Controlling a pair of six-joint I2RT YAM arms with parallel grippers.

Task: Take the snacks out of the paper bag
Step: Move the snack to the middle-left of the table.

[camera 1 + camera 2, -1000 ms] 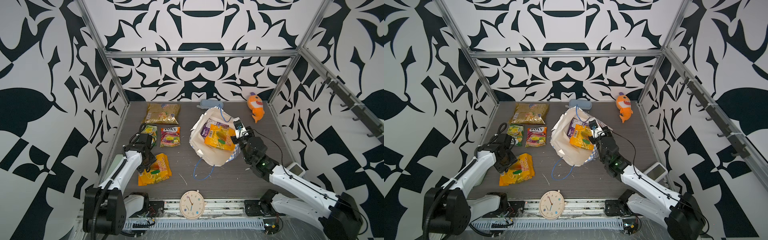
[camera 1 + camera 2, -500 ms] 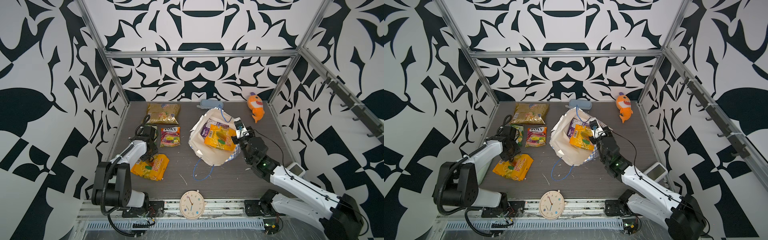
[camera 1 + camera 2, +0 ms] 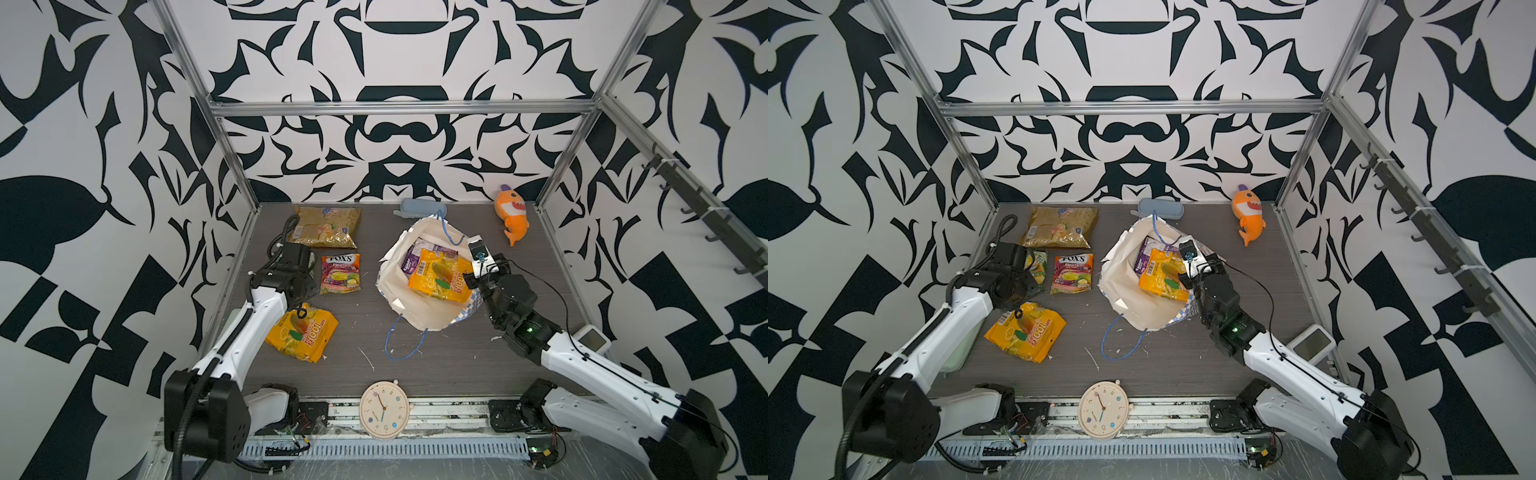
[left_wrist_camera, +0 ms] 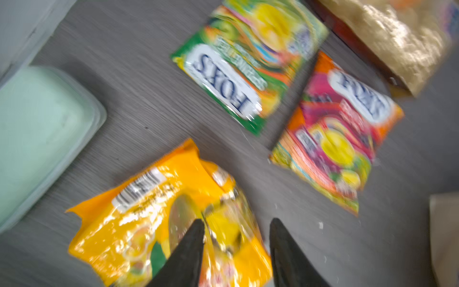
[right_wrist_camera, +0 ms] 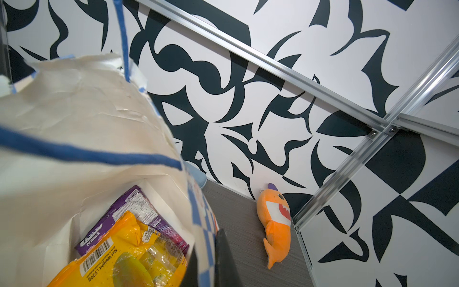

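Two packets are left inside the paper bag (image 3: 417,313), centre right in both top views: the bagged orange packet (image 3: 438,276) lies on the purple packet (image 3: 412,261). Our right gripper (image 5: 207,270) is clamped on the bag's checked rim just right of them, so it is nearest but occupied. Our left gripper (image 4: 236,221), jaws apart and holding nothing, hovers at centre left over the loose orange packet (image 3: 301,334). We judge it must travel rightward to the bag mouth. The bagged orange packet's long axis runs roughly left to right, dipping right.

We read "FOX'S" on the green-yellow packet (image 4: 248,62), "FOX'S FRUITS" on the red-orange packet (image 3: 340,274), "BERRIES" on the purple one and "Net Weight: 320g" on the bagged orange one. We cannot read the print on the gold packet (image 3: 324,226).
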